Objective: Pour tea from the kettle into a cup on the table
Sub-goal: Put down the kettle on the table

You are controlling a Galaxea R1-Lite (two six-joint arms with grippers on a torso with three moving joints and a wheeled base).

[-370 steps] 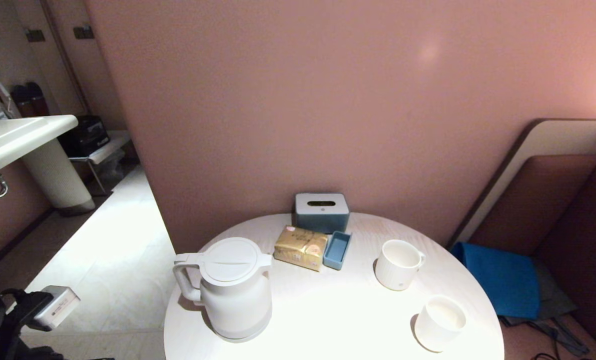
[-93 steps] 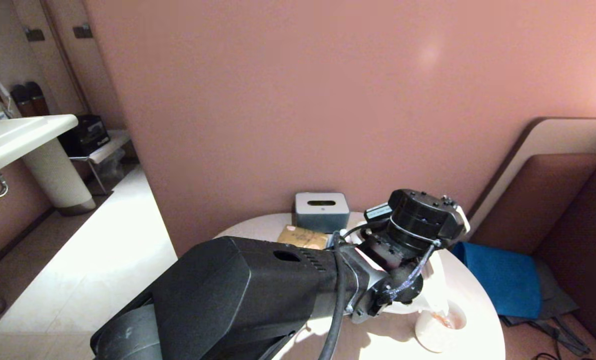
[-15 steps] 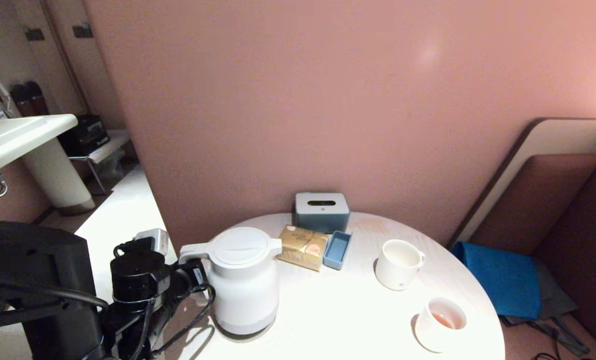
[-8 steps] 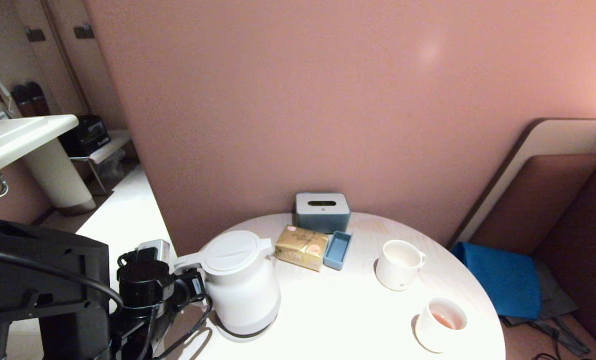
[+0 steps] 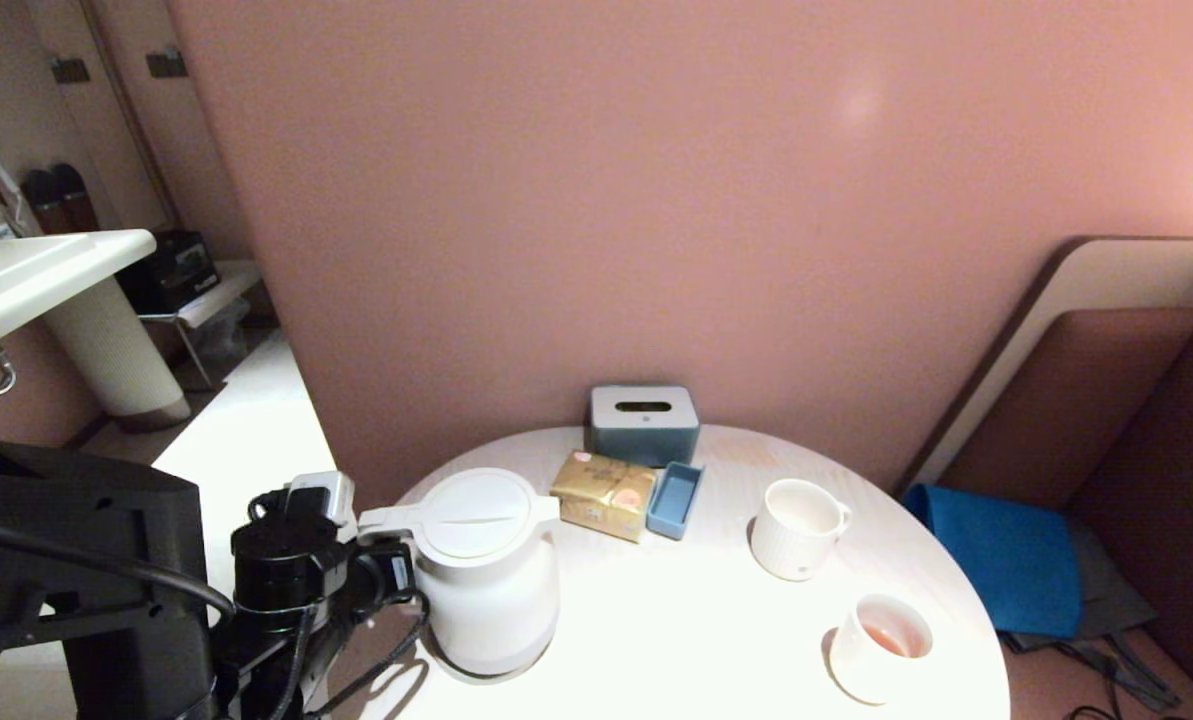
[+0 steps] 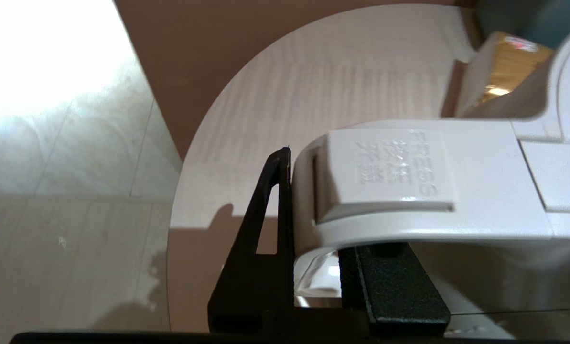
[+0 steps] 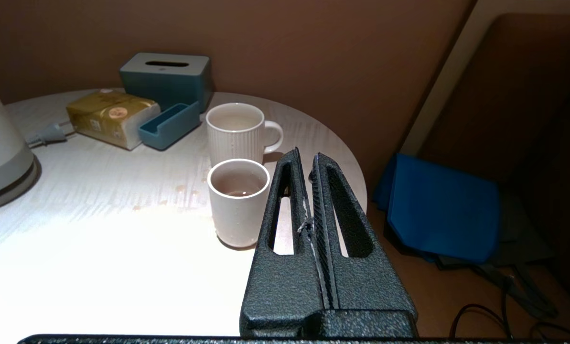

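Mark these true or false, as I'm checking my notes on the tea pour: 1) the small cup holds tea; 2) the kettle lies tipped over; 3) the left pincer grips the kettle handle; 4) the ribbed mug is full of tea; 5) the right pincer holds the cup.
1) True: the cup holds a little tea.
2) False: the kettle stands upright on the table.
3) True: the left pincer clamps the handle.
4) False: the ribbed mug shows no tea.
5) False: the right pincer is shut, empty, beside the cup.

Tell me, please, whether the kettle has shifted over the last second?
Yes. The kettle, gripped by the left gripper, has settled upright on the table, nearer the gold packet than half a second ago.
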